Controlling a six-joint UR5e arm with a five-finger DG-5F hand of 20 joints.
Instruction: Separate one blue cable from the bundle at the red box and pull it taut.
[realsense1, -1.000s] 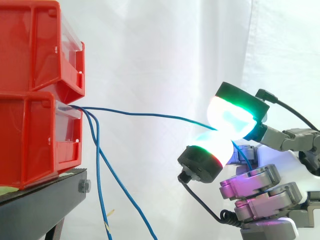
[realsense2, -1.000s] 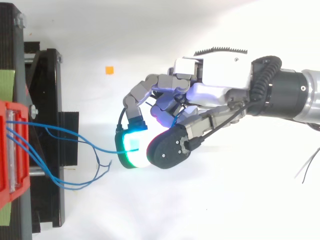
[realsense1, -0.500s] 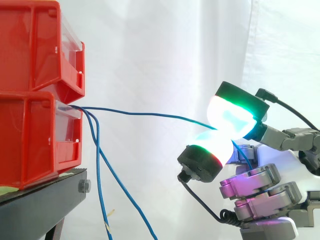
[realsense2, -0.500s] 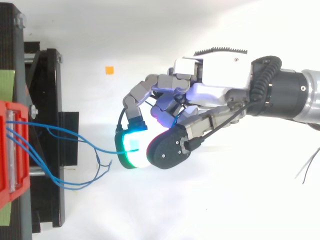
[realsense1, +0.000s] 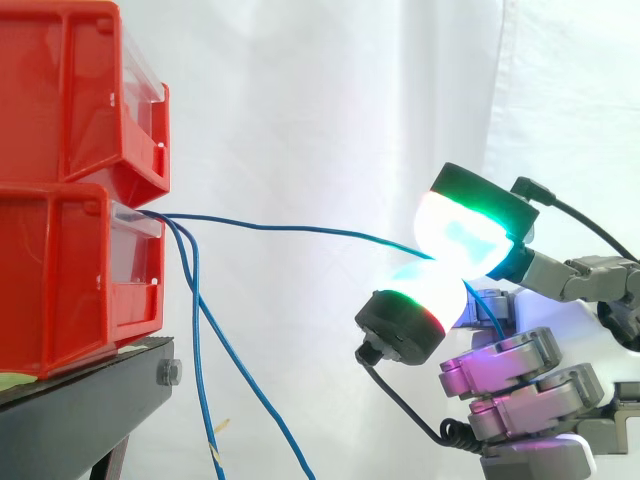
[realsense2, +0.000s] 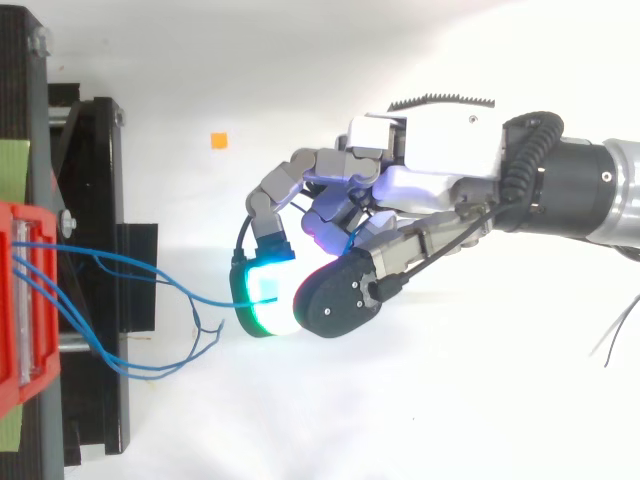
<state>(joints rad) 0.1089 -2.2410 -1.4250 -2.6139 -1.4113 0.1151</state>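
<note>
Several thin blue cables come out of the lower red box (realsense1: 70, 280) at its front lip. One blue cable (realsense1: 290, 229) runs nearly level from the box to my hand (realsense2: 420, 190), with a slight sag. Its end is pinched between two glowing fingertips (realsense1: 460, 240), one above the other. My hand is to the right of the box, its other fingers curled below. The other blue cables (realsense1: 200, 340) hang down from the box and drape over the black stand (realsense2: 95, 290) in the top view.
A second red box (realsense1: 70, 90) is stacked on the lower one. The black stand (realsense1: 90, 410) carries both at the left. A white curtain hangs behind. A small orange marker (realsense2: 218, 140) lies on the white floor.
</note>
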